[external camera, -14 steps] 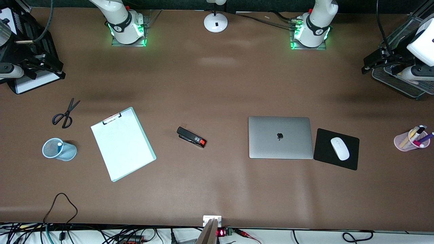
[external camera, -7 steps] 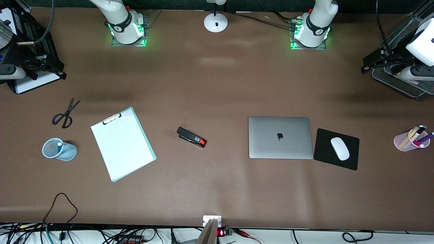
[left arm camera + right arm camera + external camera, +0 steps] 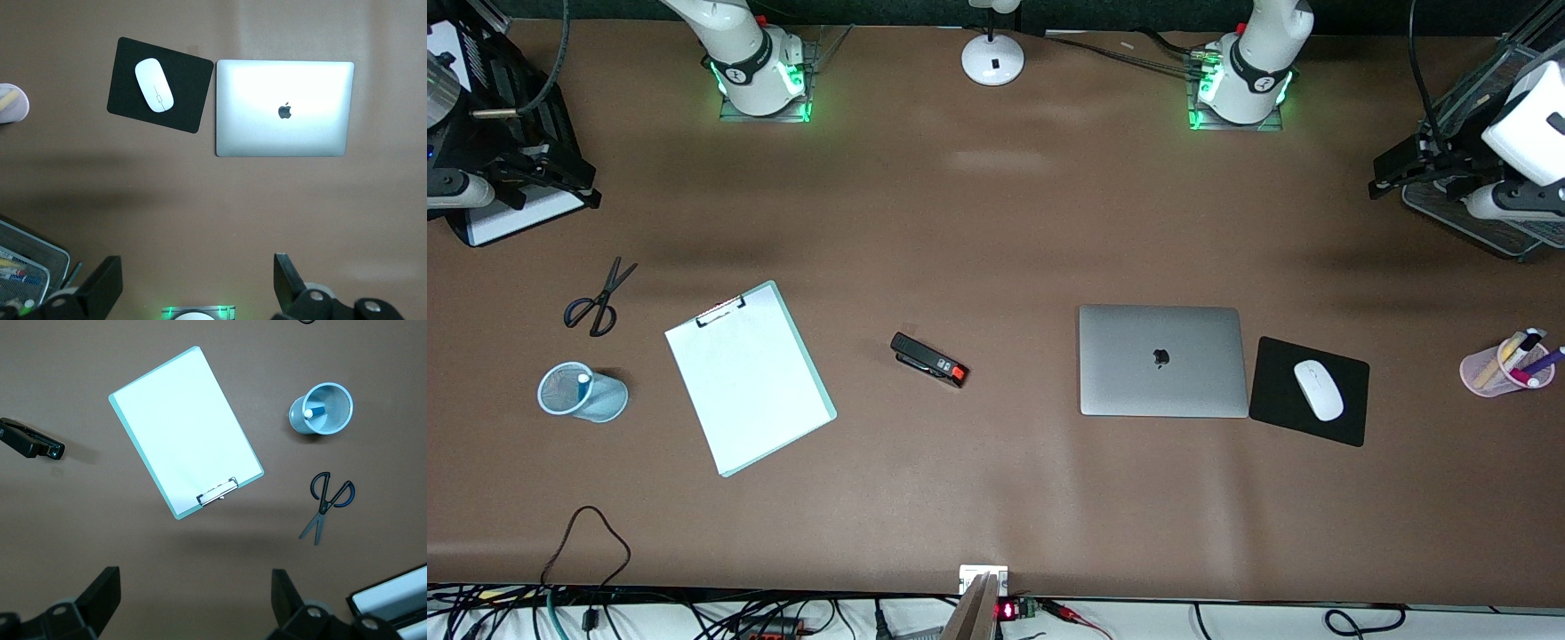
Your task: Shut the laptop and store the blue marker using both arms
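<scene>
The laptop point(image 3: 1162, 360) lies shut on the brown table, lid up with the apple logo showing; it also shows in the left wrist view point(image 3: 285, 109). The blue marker point(image 3: 583, 380) stands inside a light-blue mesh cup point(image 3: 578, 393) at the right arm's end, also in the right wrist view point(image 3: 313, 411). My left gripper point(image 3: 1387, 176) hangs open and empty over the table's edge at the left arm's end, its jaws wide apart point(image 3: 197, 283). My right gripper point(image 3: 569, 182) hangs open and empty high over the right arm's end point(image 3: 193, 593).
A black mouse pad point(image 3: 1343, 418) with a white mouse point(image 3: 1318, 389) lies beside the laptop. A pink cup of pens point(image 3: 1504, 364) stands at the left arm's end. A clipboard point(image 3: 749, 378), stapler point(image 3: 929, 359) and scissors point(image 3: 596, 298) lie toward the right arm's end. A lamp base point(image 3: 992, 58) stands between the arm bases.
My left gripper has sunk slightly. Nothing on the table has moved.
</scene>
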Available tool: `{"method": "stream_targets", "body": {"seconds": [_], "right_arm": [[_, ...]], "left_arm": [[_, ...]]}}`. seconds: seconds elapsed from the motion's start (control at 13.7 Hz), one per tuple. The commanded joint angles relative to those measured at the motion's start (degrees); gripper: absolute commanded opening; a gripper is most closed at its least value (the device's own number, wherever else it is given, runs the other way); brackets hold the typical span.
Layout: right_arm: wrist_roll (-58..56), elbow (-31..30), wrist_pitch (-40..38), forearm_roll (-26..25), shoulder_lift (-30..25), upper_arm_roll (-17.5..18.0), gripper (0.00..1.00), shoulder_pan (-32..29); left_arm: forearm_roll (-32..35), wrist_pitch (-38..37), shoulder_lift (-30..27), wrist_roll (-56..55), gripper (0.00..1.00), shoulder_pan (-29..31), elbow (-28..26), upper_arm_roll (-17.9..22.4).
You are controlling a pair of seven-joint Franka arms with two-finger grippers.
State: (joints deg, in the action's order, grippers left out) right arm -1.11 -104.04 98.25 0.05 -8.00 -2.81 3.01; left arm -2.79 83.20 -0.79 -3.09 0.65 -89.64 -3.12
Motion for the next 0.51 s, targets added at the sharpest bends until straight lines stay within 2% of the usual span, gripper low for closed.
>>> {"method": "stream_targets", "body": {"seconds": [0.0, 0.44], "right_arm": [[-0.7, 1.7, -1.2, 0.5, 0.5, 0.1, 1.0, -0.1], [-0.7, 1.7, -1.2, 0.4, 0.5, 0.1, 1.0, 0.0]], "left_arm": [[-0.8, -0.4, 0.4, 0.8, 1.0, -0.2, 2.2, 0.2], [-0.9, -1.0, -0.3, 0.5, 1.0, 0.1, 2.5, 0.0]]}}
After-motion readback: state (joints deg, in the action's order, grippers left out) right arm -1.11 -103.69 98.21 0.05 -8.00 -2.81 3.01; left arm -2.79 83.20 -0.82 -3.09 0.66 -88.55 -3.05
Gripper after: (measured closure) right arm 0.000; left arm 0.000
